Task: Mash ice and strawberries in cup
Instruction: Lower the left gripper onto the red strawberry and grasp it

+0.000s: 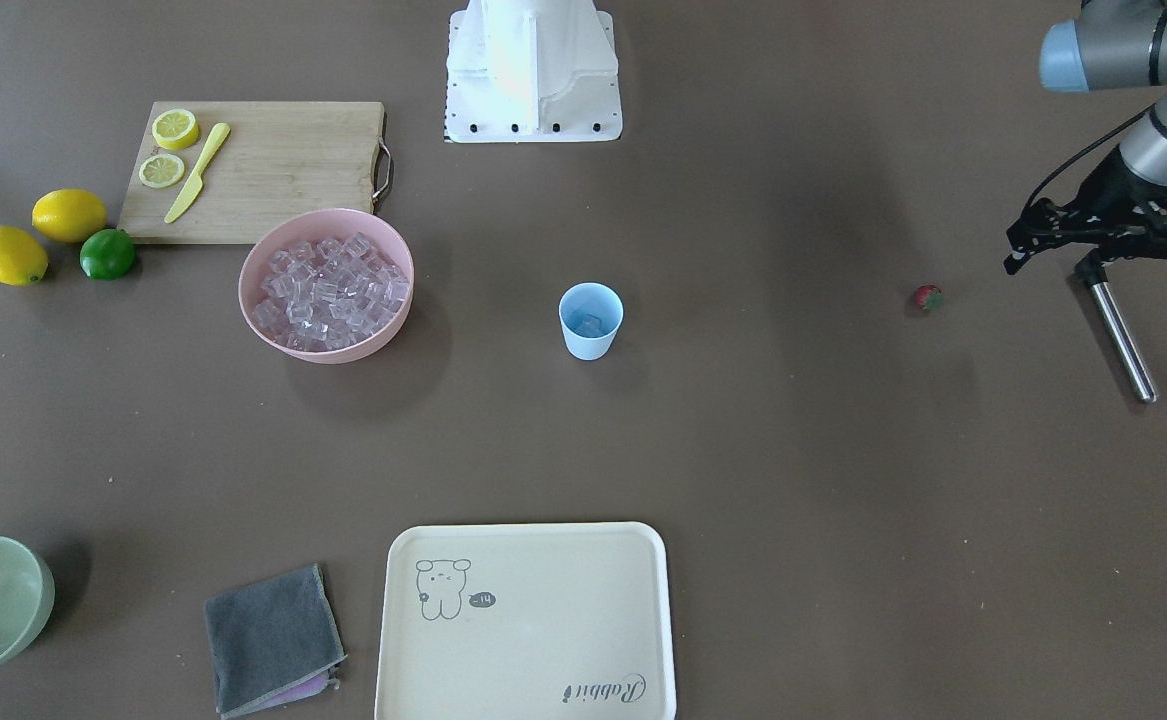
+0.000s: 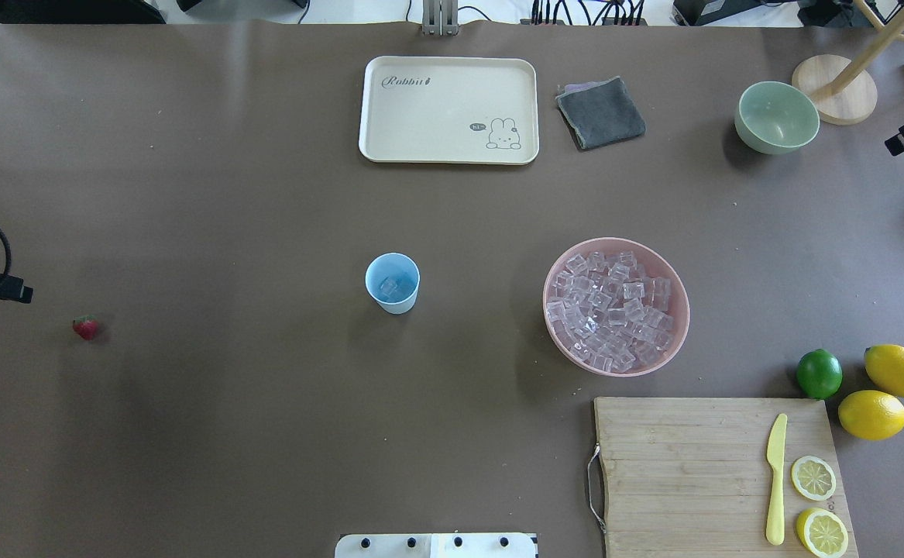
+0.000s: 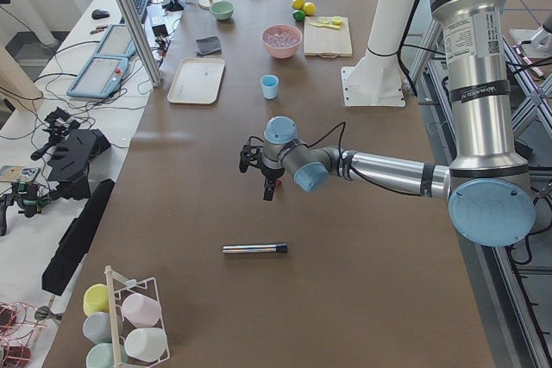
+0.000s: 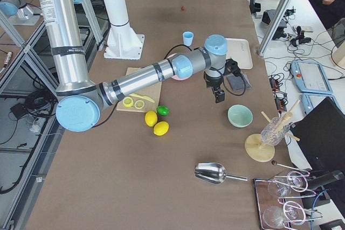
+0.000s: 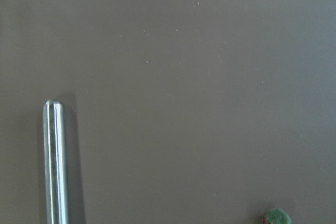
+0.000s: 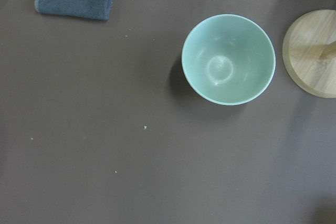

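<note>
Mashing can't begin yet, can it? Where is the fruit?

Not yet. On the overhead view, with the cup (image 2: 392, 283) as the dial's centre, the strawberry (image 2: 86, 327) lies on the bare worktop (image 2: 227, 194) far out at 9 o'clock. Only a few cubes of ice (image 2: 388, 288) sit in the cup. The rest fill the pink bowl (image 1: 333, 352) at 3 o'clock.

And the arms?

The left gripper (image 3: 269, 191) hangs over the worktop close to the strawberry and seems to touch nothing. Its fingers are wide apart. The right gripper (image 4: 219, 96) is away near the pale green bowl (image 6: 252, 40), and its fingers are wide apart too. A metal rod (image 1: 1123, 335) lies flat at 3 o'clock of the strawberry in the front-facing view.

What worries you?

The strawberry is small and rounded, so an off-centre pinch could squirt it away or bruise it. The rod may roll when grasped. Later, the cup looks light and stands unheld, so a slanted push could tip it and scatter ice.
</note>
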Tool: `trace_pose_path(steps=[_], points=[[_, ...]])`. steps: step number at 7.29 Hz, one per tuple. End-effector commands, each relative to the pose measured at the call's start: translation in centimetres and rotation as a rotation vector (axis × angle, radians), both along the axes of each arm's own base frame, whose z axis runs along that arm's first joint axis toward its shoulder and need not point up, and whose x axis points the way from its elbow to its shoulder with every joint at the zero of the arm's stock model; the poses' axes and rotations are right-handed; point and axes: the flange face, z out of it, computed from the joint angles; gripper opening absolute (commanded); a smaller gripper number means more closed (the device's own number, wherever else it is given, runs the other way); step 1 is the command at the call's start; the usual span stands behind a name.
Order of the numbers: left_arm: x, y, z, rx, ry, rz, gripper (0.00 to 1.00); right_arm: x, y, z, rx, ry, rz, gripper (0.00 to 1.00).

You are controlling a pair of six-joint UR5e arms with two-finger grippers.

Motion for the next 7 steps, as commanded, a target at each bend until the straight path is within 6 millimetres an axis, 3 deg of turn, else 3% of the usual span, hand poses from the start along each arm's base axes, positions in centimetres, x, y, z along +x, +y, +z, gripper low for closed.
trace_pose_path(steps=[1,2,4,7], points=[[6.6,1.1,-1.3,0.013,0.015,-0.010,0.98,3.2,0.5,1.6,0.029,0.018,-0.002,0.99],[7.8,1.6,-1.6,0.013,0.019,0.008,0.98,4.0,0.4,2.1,0.021,0.020,0.011,0.99],[9.3,0.3,-0.9,0.019,0.003,0.014,0.96,4.4,0.7,2.9,0.015,0.023,0.008,0.99],[9.0,0.3,0.0,0.011,-0.007,0.015,0.80,4.8,0.9,3.2,0.010,0.024,0.015,0.99]])
